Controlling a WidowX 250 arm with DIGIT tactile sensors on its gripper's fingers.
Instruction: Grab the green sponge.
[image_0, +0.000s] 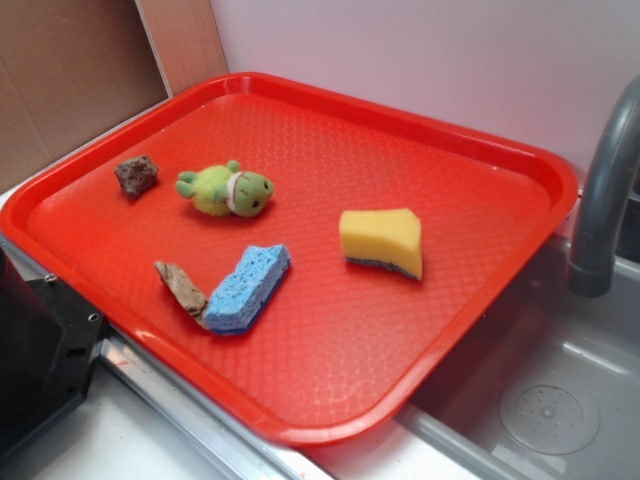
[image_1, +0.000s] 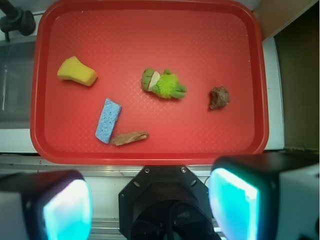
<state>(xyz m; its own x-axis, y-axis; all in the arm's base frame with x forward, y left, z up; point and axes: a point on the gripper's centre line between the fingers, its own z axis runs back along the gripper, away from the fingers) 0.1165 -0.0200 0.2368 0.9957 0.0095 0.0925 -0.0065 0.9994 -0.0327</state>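
The claw (image_1: 150, 210) is hanging spread wide and holding nothing, well short of the red tray (image_1: 150, 155). Going left to right in the wrist view: one green sponge (image_1: 76, 71) is lying at the tray's left, long axis slanting down-right, then one blue sponge (image_1: 108, 120), one bark chip (image_1: 129, 138), one plush turtle (image_1: 163, 83), one brown rock (image_1: 219, 97).

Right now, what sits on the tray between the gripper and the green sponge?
In the wrist view, the blue sponge and the bark chip lie roughly between the open gripper and the green sponge; otherwise bare red tray.
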